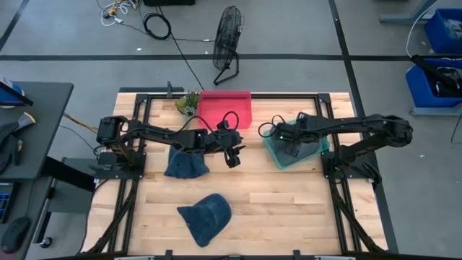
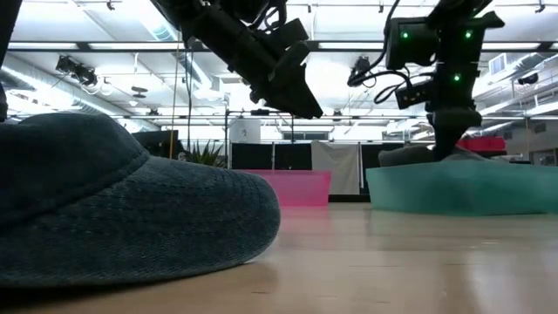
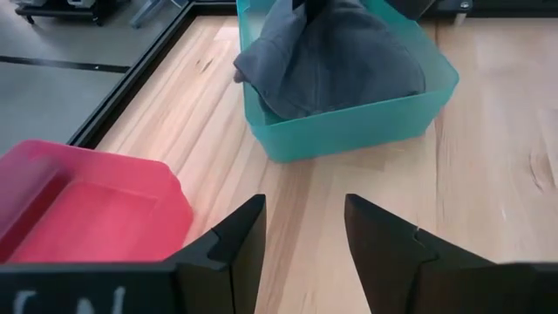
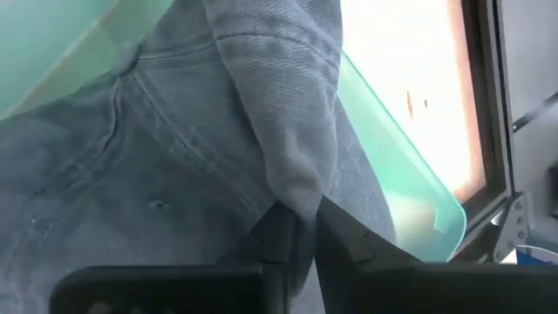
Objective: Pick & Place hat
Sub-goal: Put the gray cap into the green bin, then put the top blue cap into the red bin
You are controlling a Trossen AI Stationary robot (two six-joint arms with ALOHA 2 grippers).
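A grey denim hat (image 3: 340, 61) lies in the teal bin (image 3: 349, 131) at the table's right, with my right gripper (image 4: 301, 214) shut on it from above (image 1: 290, 146). Two blue denim hats rest on the bare wood. One hat (image 1: 186, 165) is under my left arm, and the other (image 1: 206, 217) is toward the near edge and fills the low view's foreground (image 2: 113, 209). My left gripper (image 3: 305, 205) hangs open above the table's middle (image 1: 232, 156), between the red bin (image 1: 224, 108) and the teal bin, touching nothing. My right gripper pinches a raised fold of the grey hat's cloth (image 4: 296, 174) between its two fingers (image 4: 349, 244), coming from above and pointing down into the teal bin. The rest of the hat lies spread in the bin (image 4: 131, 157).
The red bin (image 3: 78, 205) stands at the table's far middle with a small plant (image 1: 188, 103) beside it on its left. The teal bin's wall (image 2: 462, 187) rises around my right gripper. A black frame edges the table. Bare wood lies between the bins and toward the near right.
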